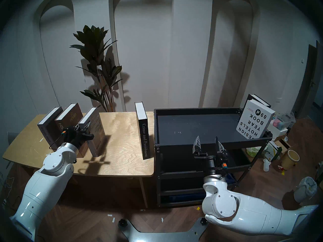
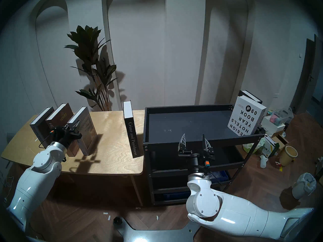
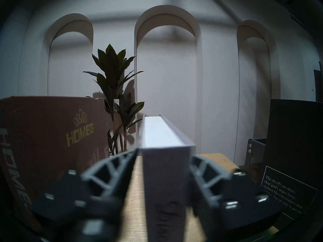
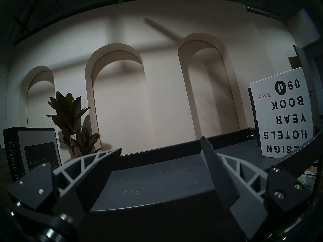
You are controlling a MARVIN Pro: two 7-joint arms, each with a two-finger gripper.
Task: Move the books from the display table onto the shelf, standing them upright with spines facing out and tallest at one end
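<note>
Four books stand upright on the display table (image 1: 120, 131): grey "Special Issue" (image 1: 47, 129), brown "Homes" (image 1: 70, 116), grey "Discontent" (image 1: 97, 129) and, near the right edge, black "Crime and Punishment" (image 1: 144, 135). My left gripper (image 1: 86, 129) straddles the spine end of "Discontent" (image 3: 164, 131); a thin gap shows at its left finger, so it is open. On the shelf (image 1: 192, 124), the white "Design Hotels Yearbook" (image 1: 253, 121) stands at the right end, leaning on a black book (image 1: 258, 99). Open and empty, my right gripper (image 1: 207, 137) hovers at the shelf's front rim.
A tall potted plant (image 1: 99, 61) stands behind the table against the arched wall. Boxes, a yellow bucket (image 1: 290, 159) and a bagged bin (image 1: 305, 189) clutter the floor right of the shelf. "Homes" (image 3: 52, 131) stands close to my left gripper's left finger.
</note>
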